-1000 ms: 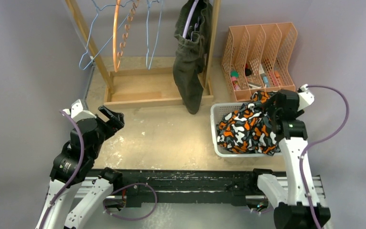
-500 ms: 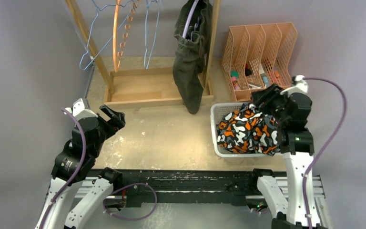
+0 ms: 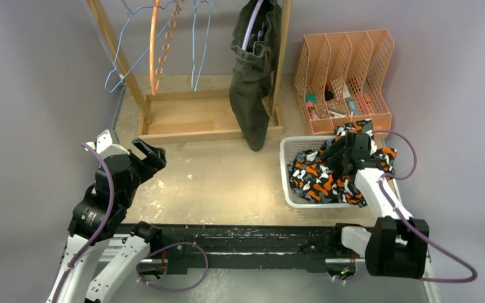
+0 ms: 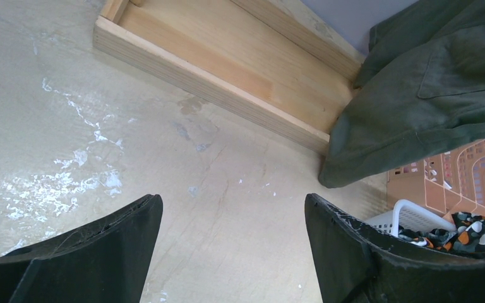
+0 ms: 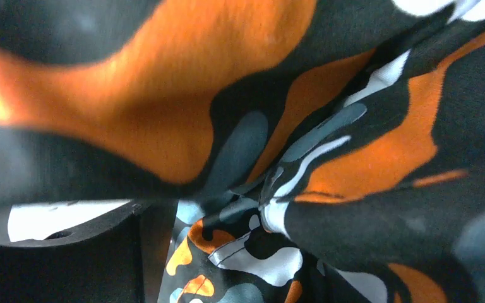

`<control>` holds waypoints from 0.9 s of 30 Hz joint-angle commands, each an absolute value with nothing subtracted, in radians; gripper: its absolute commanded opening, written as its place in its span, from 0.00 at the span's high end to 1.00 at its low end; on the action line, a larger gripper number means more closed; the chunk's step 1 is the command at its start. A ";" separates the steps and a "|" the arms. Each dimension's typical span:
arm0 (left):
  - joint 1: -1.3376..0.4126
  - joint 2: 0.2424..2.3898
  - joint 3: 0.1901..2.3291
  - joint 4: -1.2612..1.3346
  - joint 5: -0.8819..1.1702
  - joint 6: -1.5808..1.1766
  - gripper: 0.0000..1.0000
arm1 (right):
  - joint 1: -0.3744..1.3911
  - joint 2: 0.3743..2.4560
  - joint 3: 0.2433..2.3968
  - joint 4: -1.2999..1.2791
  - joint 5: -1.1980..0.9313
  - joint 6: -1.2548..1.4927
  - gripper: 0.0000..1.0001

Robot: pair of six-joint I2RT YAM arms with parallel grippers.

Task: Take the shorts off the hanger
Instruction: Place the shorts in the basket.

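- Right gripper: over the last second it has come down from above the pile. It now sits low in the white basket, pushed into the camo shorts.
- Its wrist camera is smothered by that fabric. One finger shows at the lower left and the other is hidden, so I cannot tell how wide it stands or whether it has cloth pinched.
- My reading of the change: the camo pair is off the rail and is being settled or let go in the basket, so I judge that item all but finished.
- Left gripper: it is spread wide with nothing between the fingers and hovers over the bare bench. It has not shifted in the same second.
- Outstanding item: the olive shorts hang from the lilac hanger at the right end of the wooden rack, trailing down past its base. They are well apart from both grippers.
- The wire hangers further left on the rail carry nothing.
- Next call, as I judge it: the olive pair, which the left wrist camera already has in view.
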State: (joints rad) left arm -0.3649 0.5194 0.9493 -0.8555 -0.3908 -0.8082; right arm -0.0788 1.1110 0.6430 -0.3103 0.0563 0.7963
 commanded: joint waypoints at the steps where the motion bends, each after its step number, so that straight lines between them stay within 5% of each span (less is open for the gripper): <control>1: -0.359 0.514 0.964 -0.838 -0.392 -0.796 0.18 | -0.090 1.220 0.617 -0.329 0.270 0.907 0.21; 6: -0.359 0.514 0.978 -0.855 -0.390 -0.796 0.18 | -0.083 1.285 0.787 -0.450 0.246 0.790 0.23; 16: -0.359 0.505 0.938 -0.821 -0.379 -0.818 0.18 | -0.074 0.897 1.093 -0.657 0.490 0.710 0.17; 20: -0.359 0.539 0.960 -0.829 -0.365 -0.808 0.18 | -0.076 0.921 1.080 -0.728 0.618 0.784 0.15; 27: -0.359 0.518 0.966 -0.841 -0.370 -0.801 0.18 | -0.080 1.037 0.772 -0.555 0.327 0.899 0.14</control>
